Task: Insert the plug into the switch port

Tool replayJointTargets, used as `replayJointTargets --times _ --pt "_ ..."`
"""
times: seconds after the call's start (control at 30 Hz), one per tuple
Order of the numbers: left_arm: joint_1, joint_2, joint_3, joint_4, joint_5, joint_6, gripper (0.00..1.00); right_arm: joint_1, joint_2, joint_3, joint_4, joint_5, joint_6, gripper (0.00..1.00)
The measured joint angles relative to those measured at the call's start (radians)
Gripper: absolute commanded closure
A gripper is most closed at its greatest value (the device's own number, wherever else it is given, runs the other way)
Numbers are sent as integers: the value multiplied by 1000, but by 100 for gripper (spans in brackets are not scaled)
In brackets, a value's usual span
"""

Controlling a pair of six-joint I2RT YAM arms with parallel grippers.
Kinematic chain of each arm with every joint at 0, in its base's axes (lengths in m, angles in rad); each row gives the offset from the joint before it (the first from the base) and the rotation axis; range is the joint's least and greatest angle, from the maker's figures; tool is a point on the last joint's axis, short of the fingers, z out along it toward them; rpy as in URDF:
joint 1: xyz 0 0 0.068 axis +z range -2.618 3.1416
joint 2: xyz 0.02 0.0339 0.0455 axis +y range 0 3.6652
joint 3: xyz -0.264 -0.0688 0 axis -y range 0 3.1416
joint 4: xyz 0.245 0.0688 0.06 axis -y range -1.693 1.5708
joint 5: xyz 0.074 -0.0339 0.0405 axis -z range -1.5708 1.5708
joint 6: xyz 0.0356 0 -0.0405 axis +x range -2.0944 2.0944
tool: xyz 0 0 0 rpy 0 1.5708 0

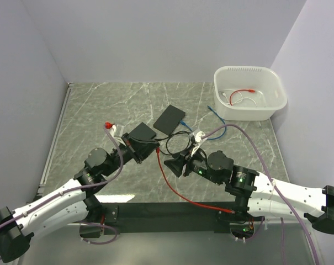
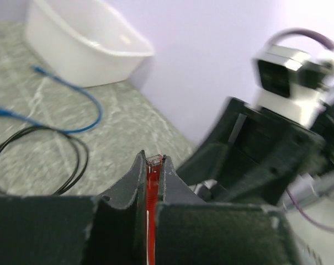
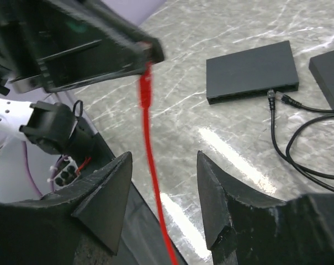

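Two grippers are seen close together over the table [image 1: 95, 110]. Nearest the arm bases, the red cable [image 1: 178, 190] is laid across the table and is led up to the left gripper [image 1: 157, 150]. That gripper is shut tight on the red plug [image 2: 153, 162], and the cable end of the plug is left sticking out below the fingers. The right gripper [image 1: 170, 164] is held just beside it, with its jaws apart and nothing in them. The cable hangs between them and is not touched.

A little farther off, two black switches are laid flat. The nearer switch [image 1: 142, 134] is just past the left gripper, and the farther switch [image 1: 169, 117] is behind it. A black cable [image 1: 178, 144] is looped near them and is plugged into one. Farthest away, a white bin [image 1: 277, 91] is set in the corner.

For this step, the plug should be kept level and lined up with a free port. It should then be pushed in straight and slowly. A light switch may be slid away by the push, so it could be held steady by the free right gripper. Which ports are free cannot be told.
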Motion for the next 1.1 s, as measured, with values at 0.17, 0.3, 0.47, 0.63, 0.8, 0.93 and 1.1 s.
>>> replayJointTargets --times 0.17,0.3,0.47,0.63,0.8,0.93,1.1 --pt "-2 55 14 -78 -154 -108 99 49 35 22 -5 101 0 46" --pt "-22 117 35 -116 -227 -172 99 89 139 97 -6 188 0 50" --pt "-54 121 35 -126 -266 -208 99 104 218 137 -8 276 4 53" --pt "-66 92 35 -126 -278 -222 99 104 245 145 -18 344 8 55" --pt "-67 73 35 -104 -277 -226 99 104 275 164 -17 359 18 69" --pt "-68 73 35 -99 -272 -226 99 104 289 164 -7 352 26 89" --pt "-68 67 35 -93 -266 -221 79 106 280 157 12 337 31 100"
